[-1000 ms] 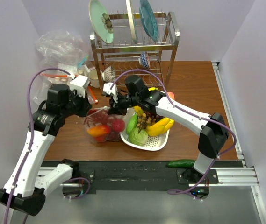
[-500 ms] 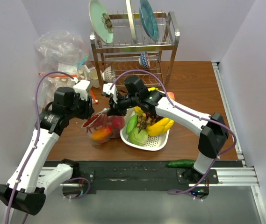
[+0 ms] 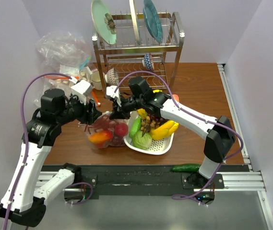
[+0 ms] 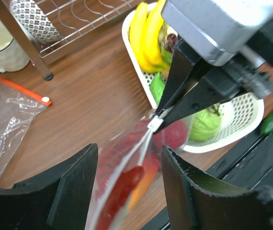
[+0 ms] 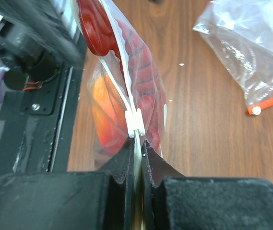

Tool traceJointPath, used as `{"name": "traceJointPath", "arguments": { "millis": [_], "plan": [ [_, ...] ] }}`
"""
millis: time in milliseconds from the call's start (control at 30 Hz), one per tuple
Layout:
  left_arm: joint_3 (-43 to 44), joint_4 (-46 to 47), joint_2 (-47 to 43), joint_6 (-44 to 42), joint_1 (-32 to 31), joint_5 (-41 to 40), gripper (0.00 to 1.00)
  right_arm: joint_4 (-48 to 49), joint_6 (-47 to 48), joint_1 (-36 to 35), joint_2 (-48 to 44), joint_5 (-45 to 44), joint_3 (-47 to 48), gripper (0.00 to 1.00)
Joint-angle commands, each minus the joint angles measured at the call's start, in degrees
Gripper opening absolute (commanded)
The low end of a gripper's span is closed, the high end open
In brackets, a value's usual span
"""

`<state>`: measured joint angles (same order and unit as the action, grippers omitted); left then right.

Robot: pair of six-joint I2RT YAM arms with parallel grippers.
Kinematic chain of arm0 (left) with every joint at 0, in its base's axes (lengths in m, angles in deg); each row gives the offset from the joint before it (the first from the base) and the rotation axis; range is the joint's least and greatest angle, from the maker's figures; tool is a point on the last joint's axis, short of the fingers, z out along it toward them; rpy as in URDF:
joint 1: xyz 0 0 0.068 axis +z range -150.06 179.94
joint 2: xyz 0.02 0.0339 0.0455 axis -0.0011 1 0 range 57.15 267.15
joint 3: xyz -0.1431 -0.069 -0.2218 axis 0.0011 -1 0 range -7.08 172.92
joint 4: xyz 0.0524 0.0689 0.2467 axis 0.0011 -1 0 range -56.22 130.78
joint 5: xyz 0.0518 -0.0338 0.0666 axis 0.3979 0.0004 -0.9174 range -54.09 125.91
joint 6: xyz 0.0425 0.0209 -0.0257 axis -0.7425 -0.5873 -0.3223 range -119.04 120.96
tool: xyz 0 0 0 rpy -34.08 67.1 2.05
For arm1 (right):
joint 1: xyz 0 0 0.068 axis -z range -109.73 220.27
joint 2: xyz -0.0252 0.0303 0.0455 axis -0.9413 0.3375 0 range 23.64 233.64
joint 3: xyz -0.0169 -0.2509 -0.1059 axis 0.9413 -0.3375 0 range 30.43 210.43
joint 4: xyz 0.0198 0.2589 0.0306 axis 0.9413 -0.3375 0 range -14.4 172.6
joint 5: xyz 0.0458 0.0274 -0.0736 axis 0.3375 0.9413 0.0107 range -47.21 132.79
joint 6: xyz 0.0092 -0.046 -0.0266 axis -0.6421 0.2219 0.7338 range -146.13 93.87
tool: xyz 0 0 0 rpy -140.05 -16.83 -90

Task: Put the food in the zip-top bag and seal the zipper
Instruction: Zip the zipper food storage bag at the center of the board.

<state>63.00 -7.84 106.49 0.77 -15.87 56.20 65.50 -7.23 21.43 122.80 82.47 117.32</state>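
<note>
The zip-top bag (image 3: 105, 133), with red and orange food (image 3: 101, 137) inside, is between the arms, just beside the white tray (image 3: 164, 145). The right end effector (image 5: 136, 143) pinches the zipper (image 5: 123, 93) behind its white slider (image 5: 134, 118). The left end effector (image 4: 126, 177) is spread around the bag's blurred end. With one pinch holding, a pull could slip the strip free and leave the mouth unsealed.

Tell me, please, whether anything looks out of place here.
A cucumber lies on the black rail at the near edge, off the table and apart from the tray holding the other produce.
</note>
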Motion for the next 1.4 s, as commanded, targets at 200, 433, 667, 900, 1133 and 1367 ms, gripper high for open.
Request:
{"name": "traceJointPath", "arguments": {
  "millis": [200, 433, 667, 900, 1133, 1367],
  "plan": [
    [-0.7, 2.8, 0.8, -10.4, -1.7, 3.7, 0.55, -7.8, 8.4, -0.8, -3.4, 8.1, 5.6, 0.00],
    [1.7, -1.0, 5.3, -12.3, -6.3, 4.0, 0.51, -9.8, 10.0, -1.2, -3.0, 7.5, 6.3, 0.00],
    [2.2, -4.5, 5.3, -12.6, -9.9, -0.3, 0.41, -10.8, 10.9, -1.2, -2.7, 7.6, 6.8, 0.00],
    [5.7, -7.7, 3.9, -13.2, -10.0, -1.8, 0.40, -11.9, 12.0, -1.2, -2.6, 7.6, 6.9, 0.00],
    [6.5, -9.8, 2.7, -14.1, -10.9, 0.0, 0.40, -11.9, 12.0, -1.2, -2.4, 8.1, 6.8, 0.00],
    [4.8, -9.7, 3.2, -14.6, -11.8, -1.3, 0.37, -12.0, 12.0, -1.2, -2.7, 8.6, 6.5, 0.00]
  ]
}}
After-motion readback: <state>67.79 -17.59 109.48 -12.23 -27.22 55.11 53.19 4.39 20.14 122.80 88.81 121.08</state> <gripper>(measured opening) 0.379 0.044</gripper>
